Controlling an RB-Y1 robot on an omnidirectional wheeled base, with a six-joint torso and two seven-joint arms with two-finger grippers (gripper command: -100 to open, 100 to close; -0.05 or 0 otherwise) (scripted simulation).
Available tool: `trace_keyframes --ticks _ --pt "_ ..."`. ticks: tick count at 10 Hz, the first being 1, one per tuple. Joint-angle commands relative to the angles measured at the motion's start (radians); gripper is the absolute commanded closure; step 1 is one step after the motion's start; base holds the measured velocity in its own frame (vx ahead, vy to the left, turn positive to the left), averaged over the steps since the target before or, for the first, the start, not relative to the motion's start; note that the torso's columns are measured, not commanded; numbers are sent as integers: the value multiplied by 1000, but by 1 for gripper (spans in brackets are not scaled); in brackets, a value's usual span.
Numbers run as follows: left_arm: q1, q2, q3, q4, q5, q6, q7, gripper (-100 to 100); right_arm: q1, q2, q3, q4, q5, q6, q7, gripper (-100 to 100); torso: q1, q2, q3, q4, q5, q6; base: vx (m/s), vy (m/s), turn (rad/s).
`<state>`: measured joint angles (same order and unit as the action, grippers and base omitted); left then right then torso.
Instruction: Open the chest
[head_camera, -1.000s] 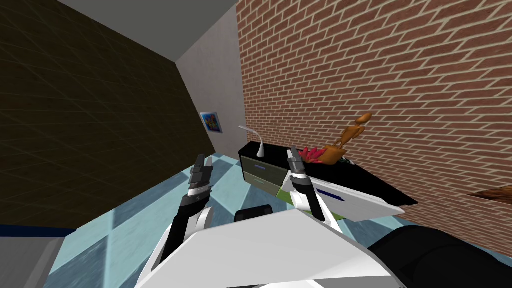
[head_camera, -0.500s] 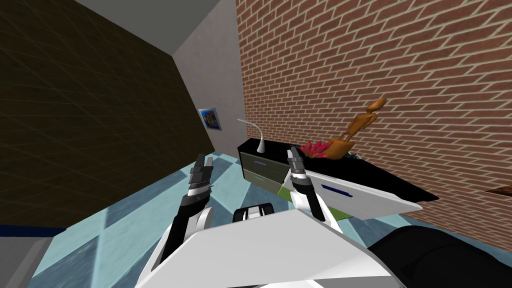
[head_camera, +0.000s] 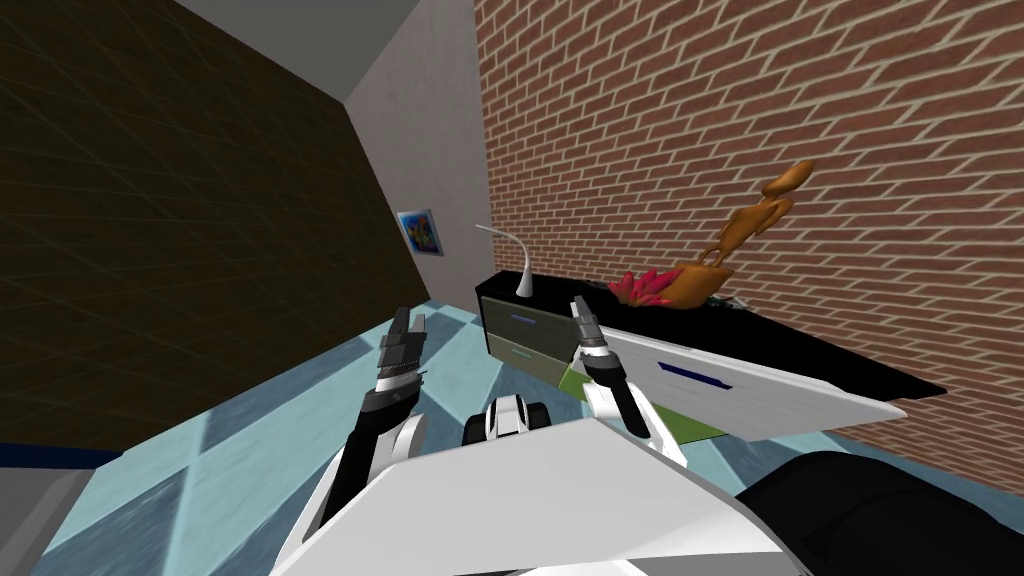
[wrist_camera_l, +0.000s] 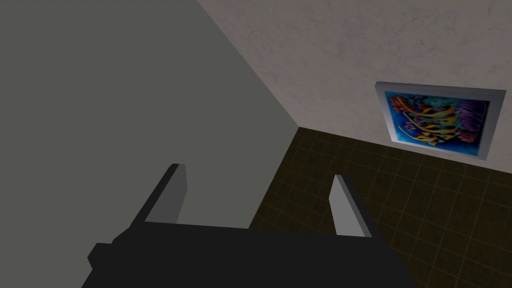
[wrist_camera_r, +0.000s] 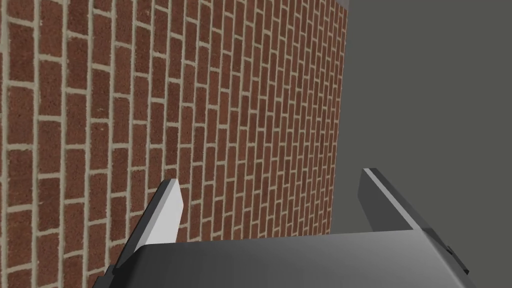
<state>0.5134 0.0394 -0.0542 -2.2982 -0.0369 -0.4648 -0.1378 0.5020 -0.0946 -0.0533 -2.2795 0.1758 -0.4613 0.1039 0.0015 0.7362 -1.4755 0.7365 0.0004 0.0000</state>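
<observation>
Where the chest stands: along the brick wall, ahead of me and to my right, with a black top.
Drawer fronts: two grey-green drawers sit at the far end. Nearer me, a white drawer front with a blue handle stands proud of them, with green showing beneath it.
On top: a white lamp at the far end, then red leaves in an orange bowl, beside an orange figure.
Right gripper: raised, seen in the head view just before the far end of the white drawer front; I cannot tell whether it touches. Jaws are spread with nothing between them.
Left gripper: raised over the blue-tiled floor, well apart from the chest. Jaws are spread and empty.
</observation>
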Motion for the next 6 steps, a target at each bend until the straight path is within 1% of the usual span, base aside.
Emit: trace_keyframes --ticks 1,3,4,6 --pt "0 0 0 0 0 0 0 0 -10 -26 9 28 76 47 33 -100 -1 1 -1 1 0 0 45 60 29" --pt "0 0 0 0 0 0 0 0 -18 -41 11 54 138 92 60 -100 -1 1 -1 1 0 0 51 75 31" --pt "0 0 0 0 0 0 0 0 -18 -41 11 54 149 92 60 -100 -1 2 0 1 0 0 20 64 7" --pt "0 0 0 0 0 0 0 0 -28 -52 14 81 216 143 92 -100 -3 3 0 2 -1 0 29 62 31"
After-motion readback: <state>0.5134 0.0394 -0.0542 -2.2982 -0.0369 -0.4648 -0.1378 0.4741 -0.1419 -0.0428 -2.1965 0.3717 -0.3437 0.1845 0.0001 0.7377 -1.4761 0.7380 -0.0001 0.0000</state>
